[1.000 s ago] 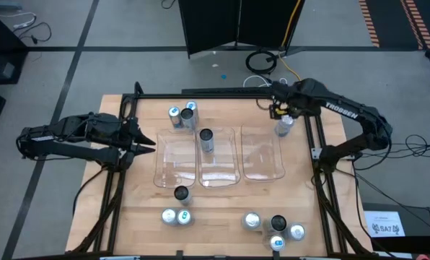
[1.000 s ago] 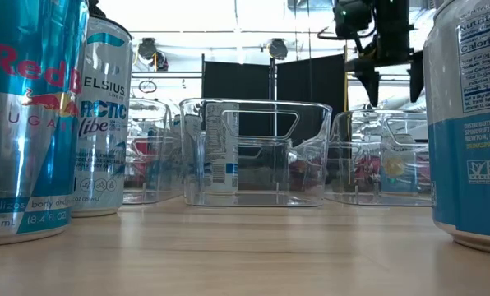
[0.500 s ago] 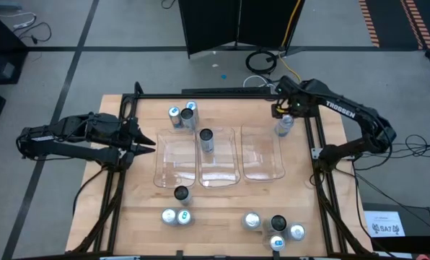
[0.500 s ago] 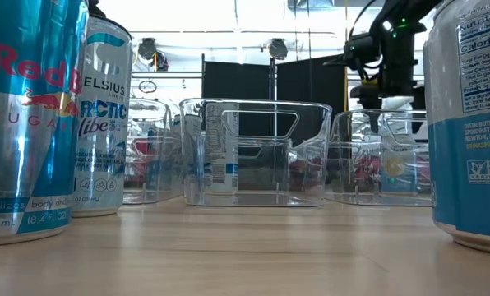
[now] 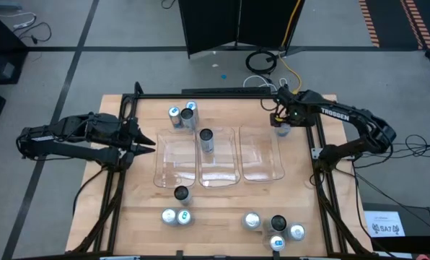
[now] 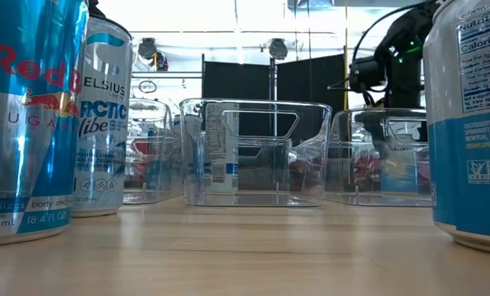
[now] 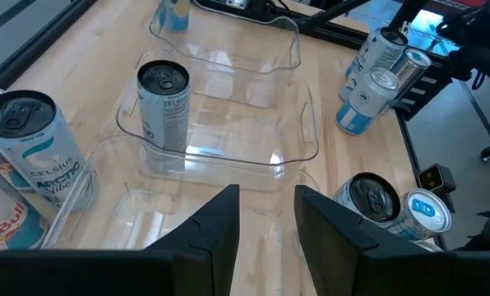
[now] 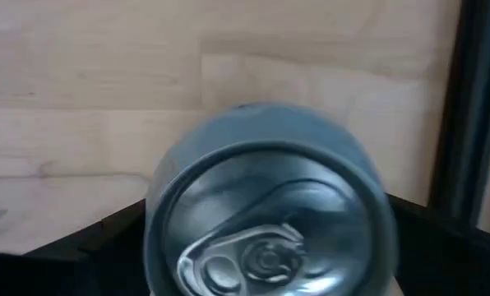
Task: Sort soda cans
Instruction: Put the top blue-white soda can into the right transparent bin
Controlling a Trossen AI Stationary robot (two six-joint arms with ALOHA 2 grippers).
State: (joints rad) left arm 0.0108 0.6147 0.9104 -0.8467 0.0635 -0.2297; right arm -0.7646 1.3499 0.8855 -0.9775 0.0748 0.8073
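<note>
A silver-topped can with a blue body (image 8: 270, 222) stands on the table at the far right, beside the right clear tray (image 5: 264, 157); it shows faintly in the low view (image 6: 397, 173). My right gripper (image 5: 281, 121) is over it, fingers down on either side of its top, open. A dark-topped can (image 5: 205, 137) stands in the middle tray (image 5: 218, 170). My left gripper (image 5: 147, 141) waits open and empty at the table's left, by the left tray (image 5: 173, 166). Other cans stand at the far side (image 5: 182, 114) and along the near edge (image 5: 276, 227).
A dark-topped can (image 5: 180, 193) and two blue-marked cans (image 5: 176, 216) stand near the front left. The black frame rail (image 5: 317, 144) runs close to the right of my right gripper. In the low view, big cans (image 6: 31, 123) (image 6: 471, 123) stand at both sides.
My right gripper has moved a little toward the table's near edge and gone down over the can beside the right tray, so that its fingers now flank the can's top. The can has stayed where it was.
</note>
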